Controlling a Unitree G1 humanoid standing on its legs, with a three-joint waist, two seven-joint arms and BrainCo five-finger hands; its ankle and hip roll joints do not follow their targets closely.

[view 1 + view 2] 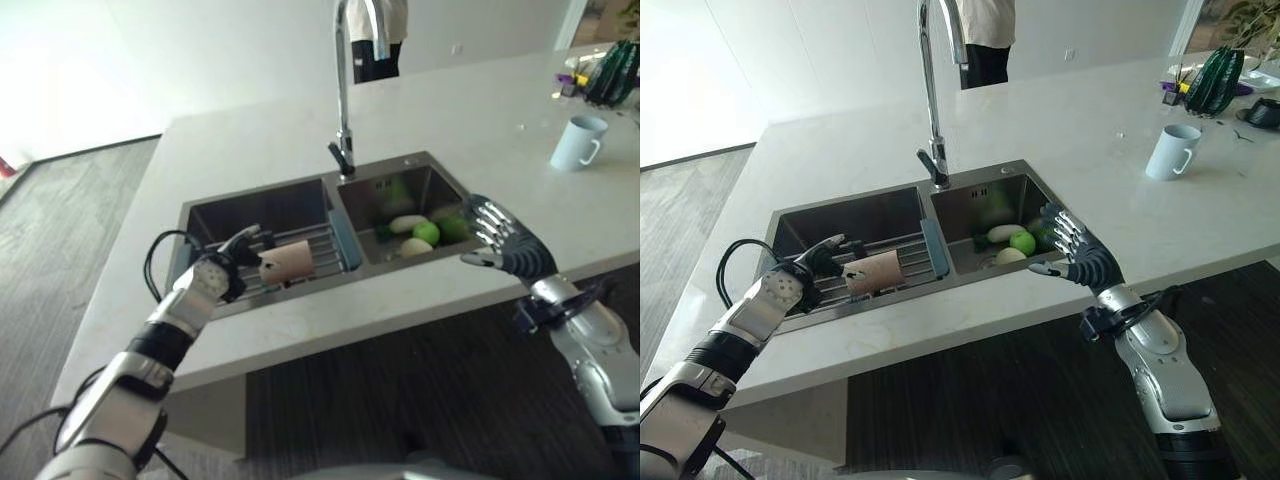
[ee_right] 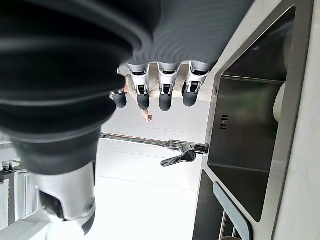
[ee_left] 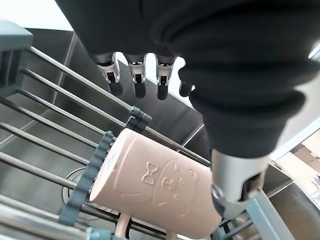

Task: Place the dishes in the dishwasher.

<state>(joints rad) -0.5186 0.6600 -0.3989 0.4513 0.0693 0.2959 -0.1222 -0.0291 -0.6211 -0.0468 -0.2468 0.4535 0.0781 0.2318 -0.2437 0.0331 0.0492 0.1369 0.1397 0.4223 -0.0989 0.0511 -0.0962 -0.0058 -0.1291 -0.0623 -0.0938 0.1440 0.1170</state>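
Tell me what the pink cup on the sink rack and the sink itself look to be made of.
Pink cup: matte, opaque, with a bear figure moulded in relief; likely plastic or unglazed-looking ceramic, which one I cannot tell. Sink: brushed stainless steel by its grey sheen and soft reflections. The rack looks like metal rods with grey rubbery ends.

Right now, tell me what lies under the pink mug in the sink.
The pink mug lies on its side on a rack of metal bars across the left basin. Below shows the drain; directly beneath the mug is covered.
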